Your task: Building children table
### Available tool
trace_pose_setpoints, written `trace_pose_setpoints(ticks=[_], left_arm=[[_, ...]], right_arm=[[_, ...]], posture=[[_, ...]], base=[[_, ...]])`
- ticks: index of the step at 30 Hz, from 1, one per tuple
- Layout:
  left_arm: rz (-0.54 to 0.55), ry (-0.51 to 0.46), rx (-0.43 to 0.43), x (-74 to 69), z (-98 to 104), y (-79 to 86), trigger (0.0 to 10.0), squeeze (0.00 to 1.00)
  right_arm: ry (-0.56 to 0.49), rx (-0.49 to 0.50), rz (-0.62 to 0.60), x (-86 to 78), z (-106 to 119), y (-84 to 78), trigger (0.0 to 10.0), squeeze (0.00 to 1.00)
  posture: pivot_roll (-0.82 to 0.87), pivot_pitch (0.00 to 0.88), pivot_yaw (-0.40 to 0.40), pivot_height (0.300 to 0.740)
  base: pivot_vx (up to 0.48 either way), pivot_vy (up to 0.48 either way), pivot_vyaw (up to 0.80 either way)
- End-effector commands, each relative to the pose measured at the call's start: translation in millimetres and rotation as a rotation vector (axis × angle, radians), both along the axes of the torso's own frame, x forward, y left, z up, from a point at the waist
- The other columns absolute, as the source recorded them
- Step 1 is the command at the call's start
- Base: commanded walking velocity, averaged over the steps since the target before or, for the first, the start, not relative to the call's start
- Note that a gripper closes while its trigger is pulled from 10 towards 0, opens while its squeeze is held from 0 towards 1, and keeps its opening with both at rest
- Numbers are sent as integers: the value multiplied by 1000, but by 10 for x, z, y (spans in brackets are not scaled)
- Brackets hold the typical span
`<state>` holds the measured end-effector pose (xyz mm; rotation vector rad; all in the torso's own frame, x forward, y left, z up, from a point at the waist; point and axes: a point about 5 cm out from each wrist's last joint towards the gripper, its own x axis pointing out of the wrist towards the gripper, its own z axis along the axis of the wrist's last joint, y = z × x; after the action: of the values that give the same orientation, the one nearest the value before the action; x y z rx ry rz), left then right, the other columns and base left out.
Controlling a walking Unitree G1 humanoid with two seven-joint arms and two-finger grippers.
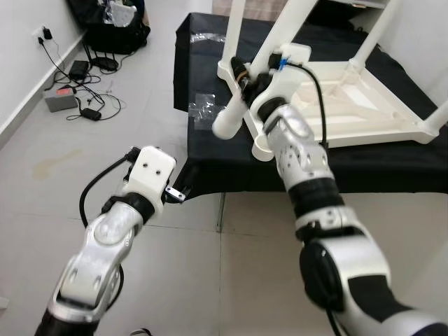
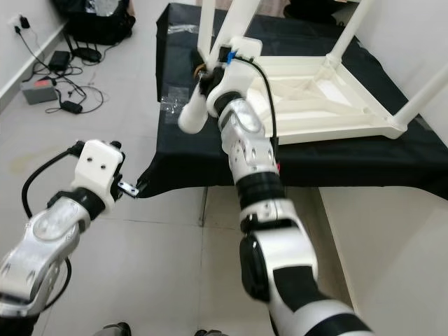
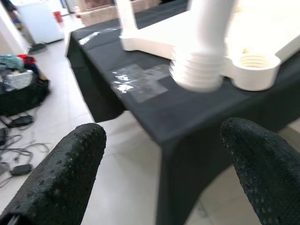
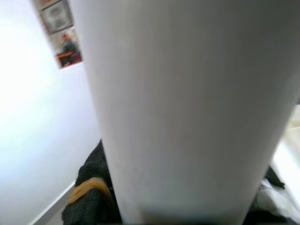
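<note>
A white children's table lies upside down on a surface draped in black cloth, with three legs standing up from it. My right gripper is shut on a loose white table leg, also seen close up as the table leg. The leg slants, its threaded end hanging just left of the empty corner socket at the table's near left corner. My left gripper is open with nothing between its fingers, low over the floor before the cloth's near left corner; its white wrist block shows.
Clear plastic wrapping lies on the cloth left of the table. On the tiled floor at the far left are cables and a power strip, with a black bag behind them. A white wall runs along the left.
</note>
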<state>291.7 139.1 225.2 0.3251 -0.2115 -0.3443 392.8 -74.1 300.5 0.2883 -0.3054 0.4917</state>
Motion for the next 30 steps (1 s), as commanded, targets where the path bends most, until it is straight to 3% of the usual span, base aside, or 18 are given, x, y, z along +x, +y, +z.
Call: trace_pose_setpoints(ticks=[1,3,4,13,20,25,30], left_arm=[[-16,10,13,55,-24,21,10000,1000],[-16,10,13,55,-24,21,10000,1000],[-28,2,30,93,-8,24,10000,0],[-58,-10,36,220,4,48,10000,0],[-321,59,37,168,-128,-258,10000,0],[-352,66,36,155,-152,-300,10000,0],[-318,61,54,200,-186,-242,10000,0]], right_arm=[[-6,10,75,-89,12,39,0,0],[-6,10,75,-89,12,39,0,0],[0,6,114,-136,-25,71,0,0],[24,9,219,-291,-85,185,0,0],[66,12,291,-464,-129,312,0,0],[72,8,300,-491,-127,325,0,0],[76,5,322,-525,-107,355,0,0]], posture=[[118,175,-135,740],[118,175,-135,740],[118,175,-131,740],[113,173,-130,740],[110,175,-129,740],[109,176,-128,740],[108,176,-130,740]], base=[[0,0,0],[0,0,0],[0,0,0],[0,0,0],[0,0,0],[0,0,0],[0,0,0]])
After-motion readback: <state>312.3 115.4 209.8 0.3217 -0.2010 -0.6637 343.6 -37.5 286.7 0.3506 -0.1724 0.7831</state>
